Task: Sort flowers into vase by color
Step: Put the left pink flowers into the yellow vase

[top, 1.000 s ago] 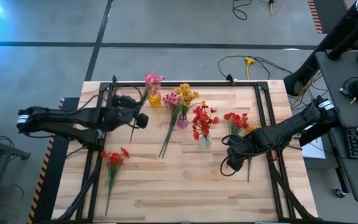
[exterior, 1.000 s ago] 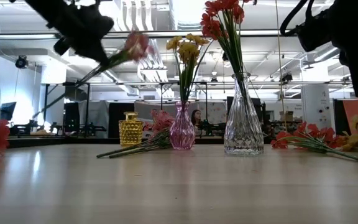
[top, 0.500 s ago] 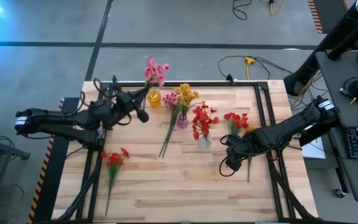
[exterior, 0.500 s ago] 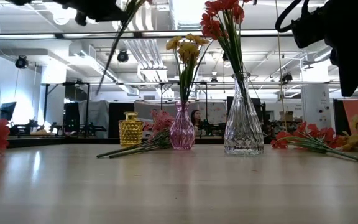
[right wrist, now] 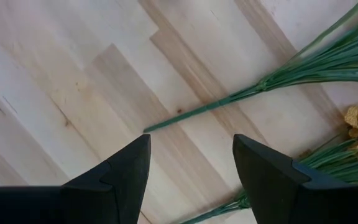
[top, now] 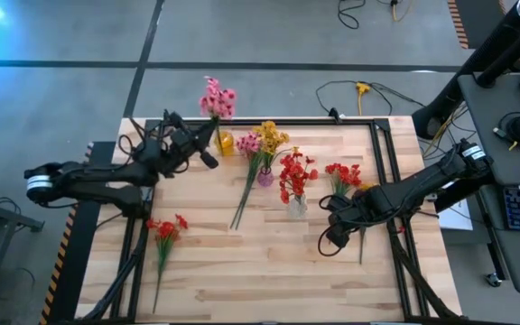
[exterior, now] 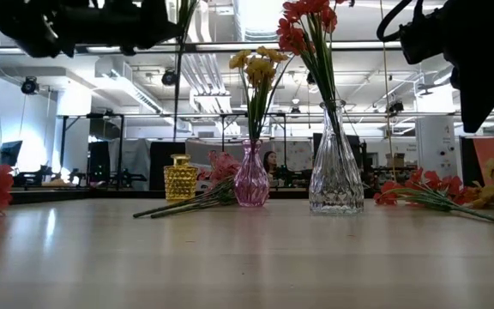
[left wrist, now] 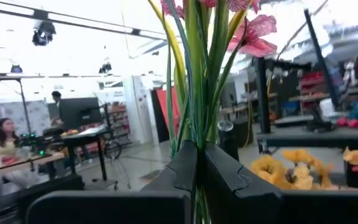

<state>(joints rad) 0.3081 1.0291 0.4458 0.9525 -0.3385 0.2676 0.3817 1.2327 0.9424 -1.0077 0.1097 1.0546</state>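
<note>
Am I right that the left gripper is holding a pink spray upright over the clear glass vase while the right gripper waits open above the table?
Not quite. The left gripper holds the pink spray upright over the small yellow vase, not the clear glass vase, which already holds red flowers. The high view shows this. The right gripper does wait open above the table.

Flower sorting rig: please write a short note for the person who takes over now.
Left gripper: shut on pink spray, upright above yellow vase.
Right gripper: open, low over the table near loose red spray; holds nothing.
Done: yellow flowers in pink vase, red flowers in clear vase.
Left: the held spray, pink spray by the pink vase, red spray at left, sprays at right.
</note>
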